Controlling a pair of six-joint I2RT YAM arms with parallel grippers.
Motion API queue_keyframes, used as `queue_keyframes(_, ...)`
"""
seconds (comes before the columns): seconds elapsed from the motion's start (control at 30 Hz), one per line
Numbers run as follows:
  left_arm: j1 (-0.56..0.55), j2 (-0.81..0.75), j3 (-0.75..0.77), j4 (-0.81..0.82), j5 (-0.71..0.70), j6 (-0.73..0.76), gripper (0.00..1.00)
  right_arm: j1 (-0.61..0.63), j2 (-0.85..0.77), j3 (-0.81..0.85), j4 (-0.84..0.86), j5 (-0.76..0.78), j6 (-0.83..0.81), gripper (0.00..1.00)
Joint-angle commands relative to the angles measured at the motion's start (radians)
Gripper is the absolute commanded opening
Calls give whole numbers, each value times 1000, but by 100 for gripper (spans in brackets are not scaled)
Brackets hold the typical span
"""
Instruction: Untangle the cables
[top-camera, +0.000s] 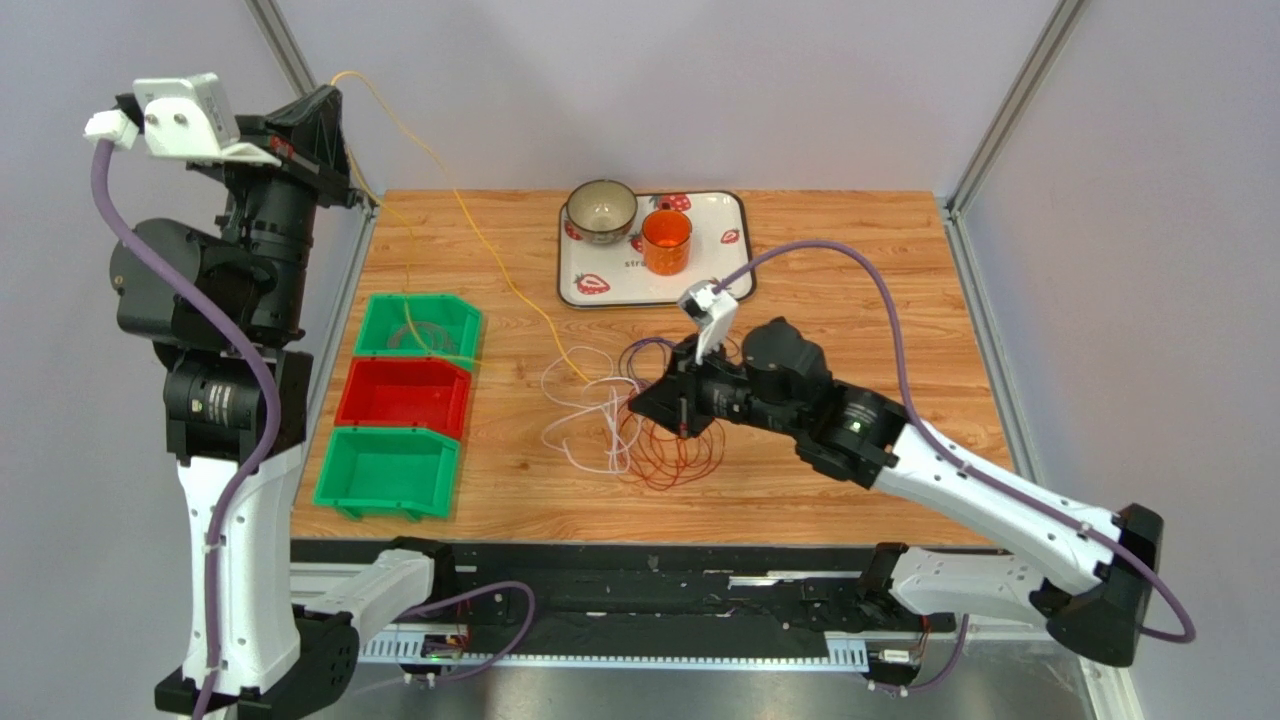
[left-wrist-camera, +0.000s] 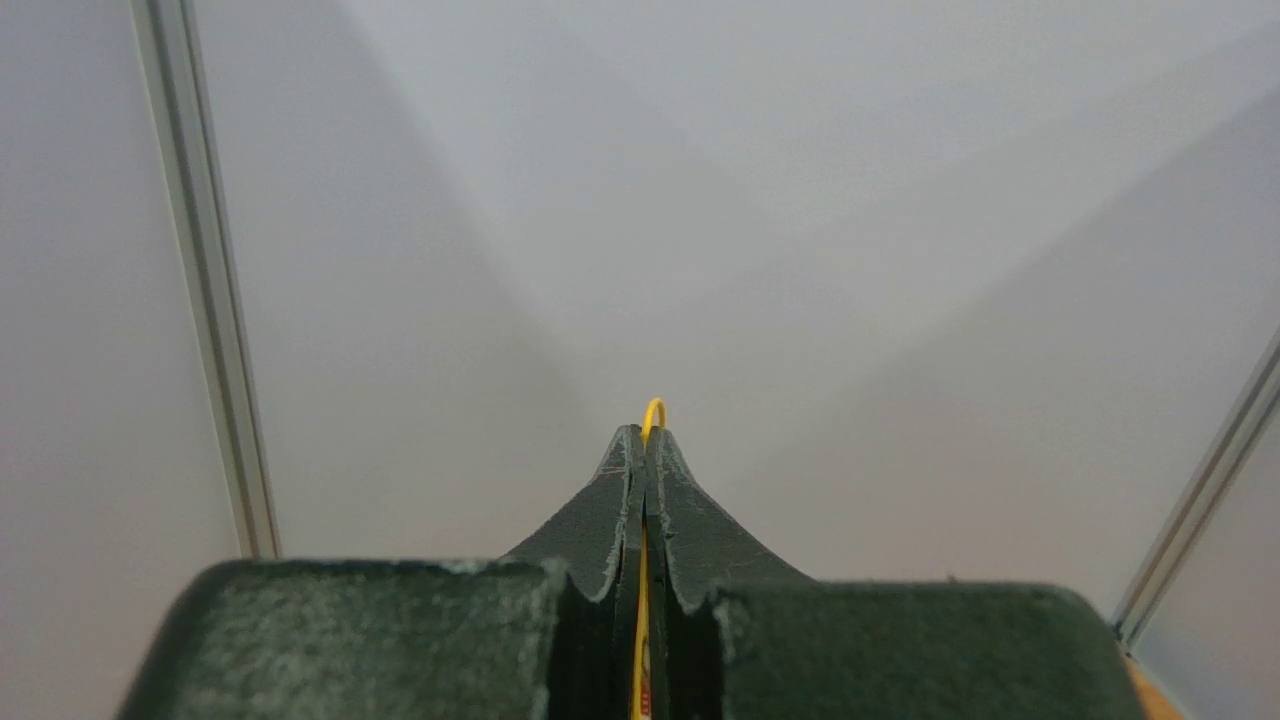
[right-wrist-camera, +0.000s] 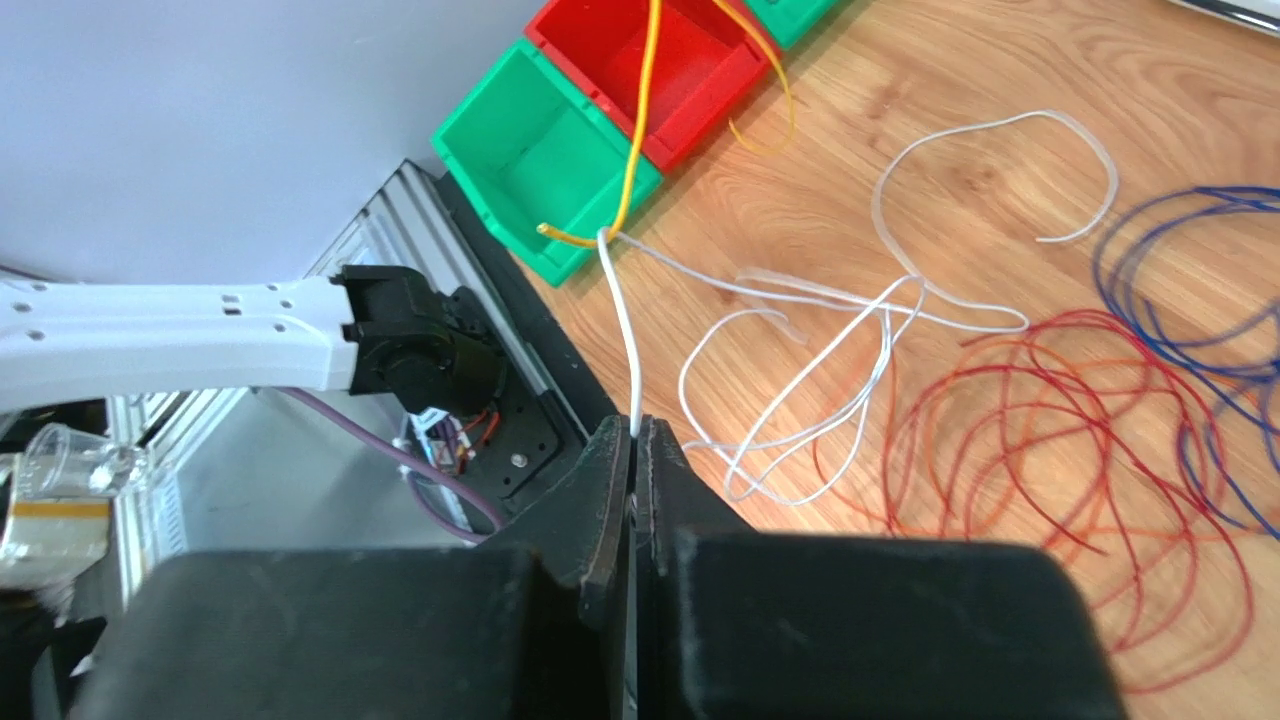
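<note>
**A:** What have you got hold of?

**B:** Two strands. My left gripper (left-wrist-camera: 649, 443) is clenched on the yellow cable (left-wrist-camera: 652, 408), held high above the bench's far left corner. My right gripper (right-wrist-camera: 633, 438) is pinched shut on the white cable (right-wrist-camera: 621, 323), well above the middle of the bench (top-camera: 842, 435). The rest of the cables (top-camera: 669, 458) lie there in loose loops, below my right gripper.

**A:** How will they behave?

**B:** I judge them almost weightless, limp yet springy. They should hold their coils, slip through a weak pinch, and drag their neighbours along wherever loops cross. The best hold is on a free run of a single strand, clear of the crossings, with a slow pull.

**A:** What does one camera give you that another doesn't?

**B:** Only the overhead view shows the yellow cable's whole run, slanting down from my raised left gripper to the heap. The right wrist view shows what the overhead loses:
- The white cable rises from my fingers to meet the yellow one near the rim of a green bin (right-wrist-camera: 519, 158).
- The yellow one passes over the red bin (right-wrist-camera: 676, 68).
- The red cable (right-wrist-camera: 1037, 450) and blue cable (right-wrist-camera: 1202, 285) are coiled to one side of the white loops, overlapping at their edges.

The left wrist view shows only a small yellow loop poking past my closed fingertips against bare wall, and a sliver of the bench.
</note>
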Motion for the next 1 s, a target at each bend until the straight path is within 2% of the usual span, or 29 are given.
queue_keyframes(0.0, 4, 70, 78, 31, -36, 61, 0, -5, -92, -117, -108, 80, -33, 0)
queue_keyframes(0.07, 4, 113, 124, 25, -68, 99, 0, -5, -138, -151, -143, 113, -18, 0)
queue_keyframes(0.2, 7, 182, 224, -4, -121, 147, 0, -21, -368, -261, -164, 231, 7, 0)
queue_keyframes(0.43, 36, 268, 270, -3, -171, 162, 0, -57, -529, -295, -220, 341, 21, 0)
queue_keyframes(0.63, 59, 265, 248, 23, -174, 165, 0, -67, -438, -318, -214, 348, 34, 0)
queue_keyframes(0.97, 100, 274, 277, 46, -165, 167, 0, -68, -238, -485, 33, 324, 85, 0)
